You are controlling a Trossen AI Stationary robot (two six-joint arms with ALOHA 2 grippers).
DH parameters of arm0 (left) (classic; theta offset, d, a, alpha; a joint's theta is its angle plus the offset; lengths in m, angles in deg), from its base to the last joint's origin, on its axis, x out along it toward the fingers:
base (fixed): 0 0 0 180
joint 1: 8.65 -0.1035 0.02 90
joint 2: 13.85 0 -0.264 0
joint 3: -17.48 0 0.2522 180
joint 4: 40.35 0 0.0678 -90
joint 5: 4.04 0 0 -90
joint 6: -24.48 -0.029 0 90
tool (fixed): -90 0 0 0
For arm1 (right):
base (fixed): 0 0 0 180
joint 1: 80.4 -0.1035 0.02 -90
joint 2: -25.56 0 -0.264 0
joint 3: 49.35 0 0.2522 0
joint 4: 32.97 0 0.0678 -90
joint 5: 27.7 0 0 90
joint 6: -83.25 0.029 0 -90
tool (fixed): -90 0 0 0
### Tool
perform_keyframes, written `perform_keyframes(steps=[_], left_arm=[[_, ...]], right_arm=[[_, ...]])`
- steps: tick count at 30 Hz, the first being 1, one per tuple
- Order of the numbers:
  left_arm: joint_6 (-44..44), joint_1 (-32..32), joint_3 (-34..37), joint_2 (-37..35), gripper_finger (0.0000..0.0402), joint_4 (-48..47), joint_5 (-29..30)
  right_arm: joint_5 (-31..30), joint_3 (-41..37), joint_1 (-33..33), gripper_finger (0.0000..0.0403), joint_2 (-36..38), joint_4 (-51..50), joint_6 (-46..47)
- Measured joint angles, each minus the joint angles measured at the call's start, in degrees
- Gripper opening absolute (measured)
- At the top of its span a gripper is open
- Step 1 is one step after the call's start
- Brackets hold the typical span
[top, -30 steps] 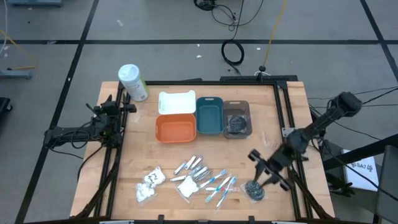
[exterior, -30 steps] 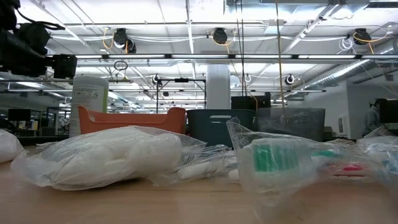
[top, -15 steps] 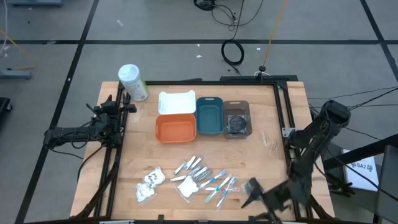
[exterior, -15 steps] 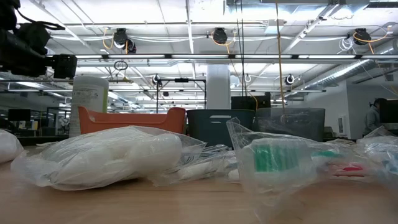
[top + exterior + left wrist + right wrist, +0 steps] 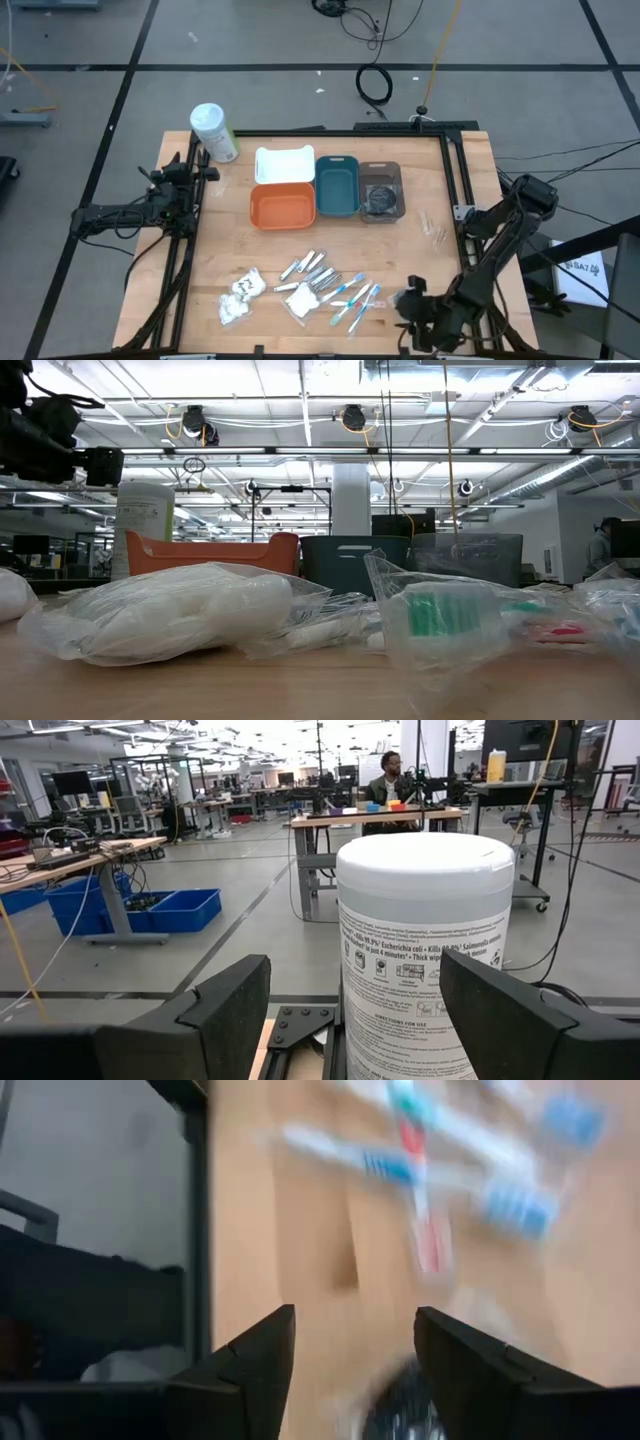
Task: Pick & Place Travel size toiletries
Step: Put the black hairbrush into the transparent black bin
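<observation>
The right gripper [image 5: 408,303], fingers apart and gripping nothing, is hovering by the near edge beside the toothbrushes [image 5: 352,297]. It is seemingly lining up a pick; next, descend squarely. The left gripper [image 5: 350,1010], open, is idling by the wipes canister [image 5: 425,950].

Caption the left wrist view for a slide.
Left gripper, jaws open, faces the large white bottle, with a lab room behind.

The tabletop [image 5: 420,255] was pale wood framed in black, carrying a white tray [image 5: 284,164], an orange tray [image 5: 282,207], a teal tray [image 5: 337,186] and a grey tray [image 5: 381,190]. The toothbrushes [image 5: 352,298] were white with blue, green and red, the tubes [image 5: 309,266] silvery-white, and the packets [image 5: 240,296] white. The bottle [image 5: 213,132] was white with a green label.
</observation>
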Motion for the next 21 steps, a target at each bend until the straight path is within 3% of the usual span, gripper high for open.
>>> perform_keyframes(steps=[4,10,21], left_arm=[[0.0,0.0,0.0,0.0,0.0285,0.0,0.0],[0.0,0.0,0.0,0.0,0.0285,0.0,0.0],[0.0,0.0,0.0,0.0,0.0285,0.0,0.0]], right_arm=[[4.4,-6.8,0.0,0.0184,-0.3,4.9,7.2],[6.4,-14.1,-0.1,0.0172,0.0,10.6,12.7],[7.2,-18.1,3.4,0.0135,-0.1,-1.8,6.7]])
